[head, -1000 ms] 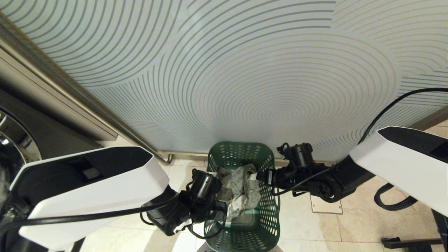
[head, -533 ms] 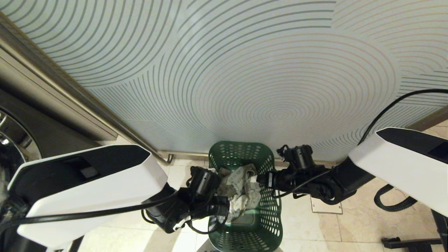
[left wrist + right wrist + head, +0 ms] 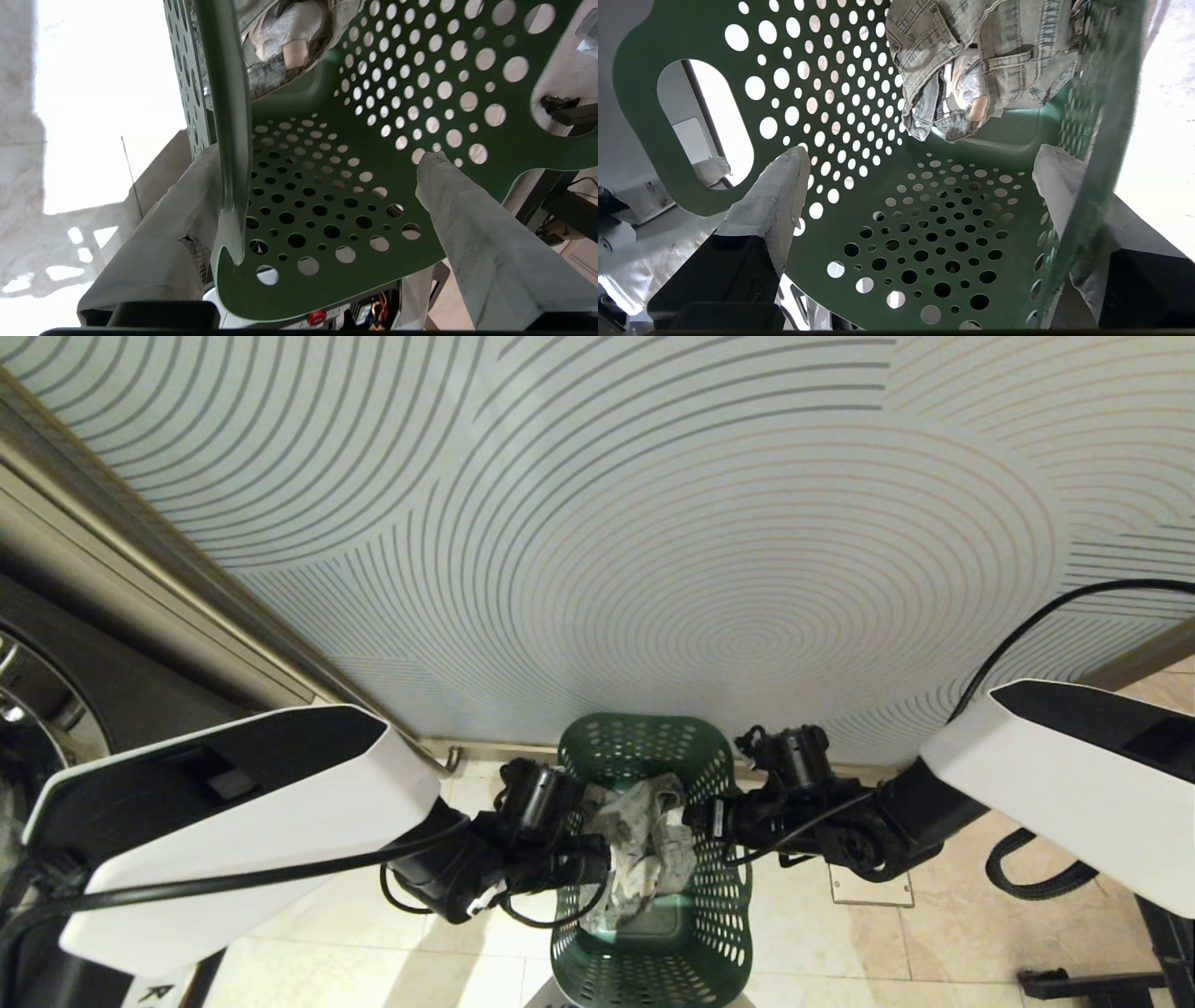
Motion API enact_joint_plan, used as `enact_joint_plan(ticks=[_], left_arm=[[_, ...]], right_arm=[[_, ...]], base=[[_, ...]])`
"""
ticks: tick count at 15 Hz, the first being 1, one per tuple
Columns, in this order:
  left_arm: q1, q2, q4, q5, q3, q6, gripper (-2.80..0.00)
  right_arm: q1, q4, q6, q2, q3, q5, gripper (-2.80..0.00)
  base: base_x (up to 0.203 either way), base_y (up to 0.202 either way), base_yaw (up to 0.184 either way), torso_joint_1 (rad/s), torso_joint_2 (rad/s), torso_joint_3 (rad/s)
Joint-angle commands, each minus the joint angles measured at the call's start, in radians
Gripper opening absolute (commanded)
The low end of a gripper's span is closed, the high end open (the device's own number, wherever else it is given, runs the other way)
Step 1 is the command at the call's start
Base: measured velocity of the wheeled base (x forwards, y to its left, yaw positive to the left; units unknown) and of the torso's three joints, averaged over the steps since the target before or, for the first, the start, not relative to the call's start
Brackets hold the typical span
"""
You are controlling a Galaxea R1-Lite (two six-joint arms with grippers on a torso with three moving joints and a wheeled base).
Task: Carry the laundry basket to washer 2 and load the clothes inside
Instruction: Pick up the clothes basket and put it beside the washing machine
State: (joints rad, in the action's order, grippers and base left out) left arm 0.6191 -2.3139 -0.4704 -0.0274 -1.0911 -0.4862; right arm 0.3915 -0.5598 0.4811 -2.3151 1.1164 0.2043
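Where tiles (image 3: 980,933) meet wall (image 3: 653,523): laundry basket (image 3: 724,905).

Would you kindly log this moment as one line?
left gripper: open, straddling laundry basket wall | right gripper: open, straddling opposite wall | clothes: inside basket

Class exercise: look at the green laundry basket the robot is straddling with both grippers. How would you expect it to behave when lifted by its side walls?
The laundry basket looks like thin perforated plastic, so its walls may flex somewhat under a squeeze. It is probably light: only the small bundle of clothes lies inside. Being tall and narrow, it could tilt if the left gripper and right gripper lift unevenly.
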Motion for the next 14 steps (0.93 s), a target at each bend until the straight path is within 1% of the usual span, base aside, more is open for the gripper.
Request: enact_joint_plan(ticks=[1, 2, 3, 5, 9, 14], left_arm=[[0.003, -0.003, 0.054, 0.0, -0.046, -0.025, 0.0], [0.006, -0.003, 0.079, 0.0, -0.071, -0.051, 0.0], [0.008, -0.003, 0.116, -0.001, -0.091, -0.065, 0.0], [0.01, 0.004, 0.182, -0.008, -0.116, -0.072, 0.0], [0.02, 0.027, 0.296, -0.049, -0.146, -0.11, 0.0], [0.033, 0.03, 0.305, -0.043, -0.138, -0.112, 0.0]], right_arm=[[0.0, -0.003, 0.003, -0.009, -0.001, 0.0, 0.0], [0.0, -0.003, 0.002, -0.009, -0.001, -0.002, 0.0], [0.0, -0.003, 0.002, -0.009, -0.001, -0.002, 0.0], [0.0, -0.003, 0.002, -0.009, 0.0, -0.003, 0.0], [0.0, -0.003, 0.002, -0.007, -0.001, -0.008, 0.0], [0.0, -0.006, 0.002, -0.006, -0.013, -0.009, 0.0]], base=[[0.0, 0.0, 0.0, 0.0, 0.0, 0.0], [0.0, 0.0, 0.0, 0.0, 0.0, 0.0], [0.0, 0.0, 0.0, 0.0, 0.0, 0.0], [0.0, 0.0, 0.0, 0.0, 0.0, 0.0], [0.0, 0.0, 0.0, 0.0, 0.0, 0.0], [0.0, 0.0, 0.0, 0.0, 0.0, 0.0]])
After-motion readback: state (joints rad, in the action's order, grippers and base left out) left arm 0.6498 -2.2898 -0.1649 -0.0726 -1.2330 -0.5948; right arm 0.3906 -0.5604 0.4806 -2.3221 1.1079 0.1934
